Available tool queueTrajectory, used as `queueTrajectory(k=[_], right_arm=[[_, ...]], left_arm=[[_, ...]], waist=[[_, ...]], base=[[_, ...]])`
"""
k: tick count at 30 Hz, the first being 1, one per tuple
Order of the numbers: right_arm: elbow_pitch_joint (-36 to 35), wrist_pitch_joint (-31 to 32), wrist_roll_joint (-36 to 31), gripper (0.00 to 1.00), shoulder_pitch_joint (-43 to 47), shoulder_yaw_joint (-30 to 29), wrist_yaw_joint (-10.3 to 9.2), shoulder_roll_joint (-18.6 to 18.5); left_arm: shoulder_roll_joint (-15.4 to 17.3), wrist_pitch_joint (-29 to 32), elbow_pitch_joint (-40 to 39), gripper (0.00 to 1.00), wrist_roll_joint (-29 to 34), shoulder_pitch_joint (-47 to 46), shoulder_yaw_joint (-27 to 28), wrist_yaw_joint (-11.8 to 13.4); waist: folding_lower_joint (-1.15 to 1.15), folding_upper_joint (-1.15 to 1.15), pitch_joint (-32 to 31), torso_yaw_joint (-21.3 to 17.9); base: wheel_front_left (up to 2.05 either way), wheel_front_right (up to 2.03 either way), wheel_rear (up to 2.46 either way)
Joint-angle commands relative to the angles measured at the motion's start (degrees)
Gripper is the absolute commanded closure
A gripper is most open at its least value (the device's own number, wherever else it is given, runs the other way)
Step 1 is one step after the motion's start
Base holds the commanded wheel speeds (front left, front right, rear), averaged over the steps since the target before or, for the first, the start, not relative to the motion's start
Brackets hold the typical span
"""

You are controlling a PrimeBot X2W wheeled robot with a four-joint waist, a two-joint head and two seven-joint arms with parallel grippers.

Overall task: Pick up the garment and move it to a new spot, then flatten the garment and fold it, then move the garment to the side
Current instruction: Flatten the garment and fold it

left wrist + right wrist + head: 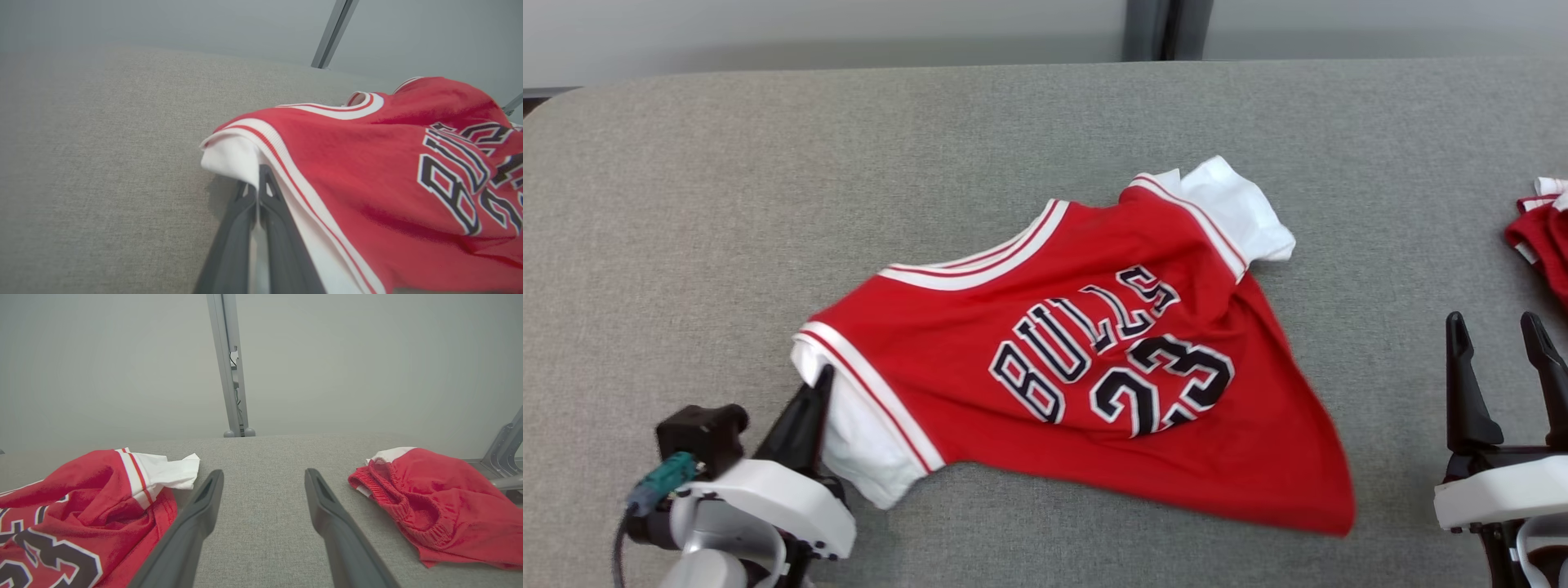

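Left gripper (818,384) is clamped on the white sleeve (858,441) of the jersey (1045,327), probably to lift it from the middle of the grey padded table (686,204). Right gripper (1499,327) stands open at the near right edge, beside red shorts (1543,237).

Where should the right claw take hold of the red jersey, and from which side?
Probably the far white sleeve: it sticks out beyond the jersey, lying loose. Bring the open right claw in low from the robot's right, jaws across the sleeve's edge.
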Motion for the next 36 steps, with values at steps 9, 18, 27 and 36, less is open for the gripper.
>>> queueTrajectory(k=[9, 18, 27, 36], right_arm=[[0.42, 0.24, 0.25, 0.0, -1.48, 0.7, 0.01, -0.23], [1.16, -0.44, 0.44, 0.0, -0.17, 1.44, 0.01, -0.21], [0.33, 0.58, -1.02, 0.0, 1.84, 3.65, 0.01, -0.21], [-0.1, 1.5, -0.82, 0.0, 5.29, 4.97, 0.01, -0.23]], left_arm=[[2.72, 1.48, -0.28, 0.72, -1.02, -1.4, 2.68, 1.22], [0.32, -8.43, 2.76, 0.0, -1.01, -1.53, 4.97, 0.43], [0.43, -12.91, -2.0, 0.0, 5.21, 0.83, 7.87, 0.17], [2.35, -12.97, -5.85, 0.0, 7.63, 8.39, 8.41, 0.73]], waist=[[0.0, 0.0, -0.2, -0.1], [0.0, 0.0, -2.41, -1.1], [0.0, 0.0, -6.9, 0.31], [0.0, 0.0, -10.15, 0.81]], base=[[0.0, 0.0, 0.0], [0.0, 0.0, 0.0], [0.0, 0.0, 0.0], [0.0, 0.0, 0.0]])
